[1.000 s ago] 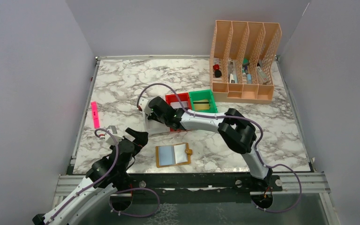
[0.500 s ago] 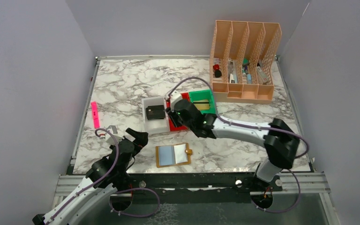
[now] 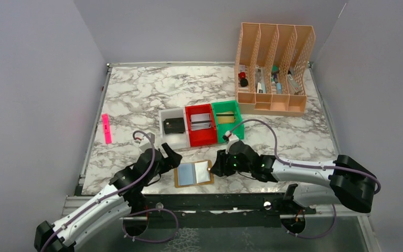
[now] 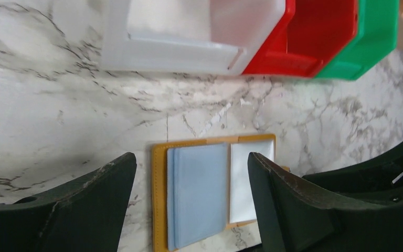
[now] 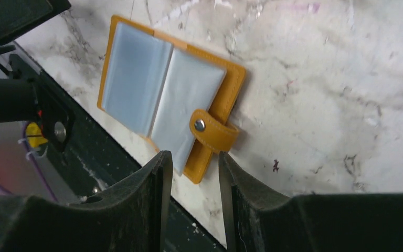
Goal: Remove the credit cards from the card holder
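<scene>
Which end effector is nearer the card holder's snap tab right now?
Right. The right end effector is just beside the snap tab; the left end effector sits at the card holder's opposite edge.

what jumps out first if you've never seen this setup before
The tan card holder lies open near the front edge of the table, with the left gripper and right gripper open on either side of it. Behind it a white bin, red bin and green bin stand in a row, and a peach file rack fills the far right corner.
</scene>
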`<state>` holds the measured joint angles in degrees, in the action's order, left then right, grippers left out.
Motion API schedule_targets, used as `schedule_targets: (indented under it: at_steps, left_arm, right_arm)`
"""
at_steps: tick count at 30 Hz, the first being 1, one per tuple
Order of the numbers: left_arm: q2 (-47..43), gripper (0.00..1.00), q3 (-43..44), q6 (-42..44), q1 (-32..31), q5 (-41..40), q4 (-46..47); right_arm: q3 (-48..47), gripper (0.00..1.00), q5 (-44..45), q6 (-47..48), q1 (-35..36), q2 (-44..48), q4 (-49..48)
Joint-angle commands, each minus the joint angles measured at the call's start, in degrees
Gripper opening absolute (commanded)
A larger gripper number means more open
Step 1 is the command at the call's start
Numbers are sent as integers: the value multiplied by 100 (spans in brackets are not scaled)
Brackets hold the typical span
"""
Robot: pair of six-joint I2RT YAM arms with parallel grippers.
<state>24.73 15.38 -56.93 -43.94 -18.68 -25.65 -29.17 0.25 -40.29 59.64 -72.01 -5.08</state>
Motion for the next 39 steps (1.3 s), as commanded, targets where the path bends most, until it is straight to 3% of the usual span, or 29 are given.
schedule_targets:
  at_steps: [1, 6, 14, 27, 39]
  left_arm:
    - [784, 78, 7, 579, -3, 1307, 1003]
    - [1122, 70, 4, 703, 0, 1740, 1237]
    - [737, 64, -128, 671, 0, 1938, 1225]
    - [1144, 67, -71, 834, -9, 2365, 1207]
    - [1554, 68, -102, 980, -52, 2404, 1242]
  right_arm:
    - [486, 43, -677, -998, 21, 232, -846]
    - [602, 43, -905, -1114, 30, 30, -935]
    - [537, 43, -1223, -1121, 30, -418, -1157]
    - [189, 43, -1137, -1005, 30, -952, -1065]
    - [63, 43, -618, -1013, 27, -630, -568]
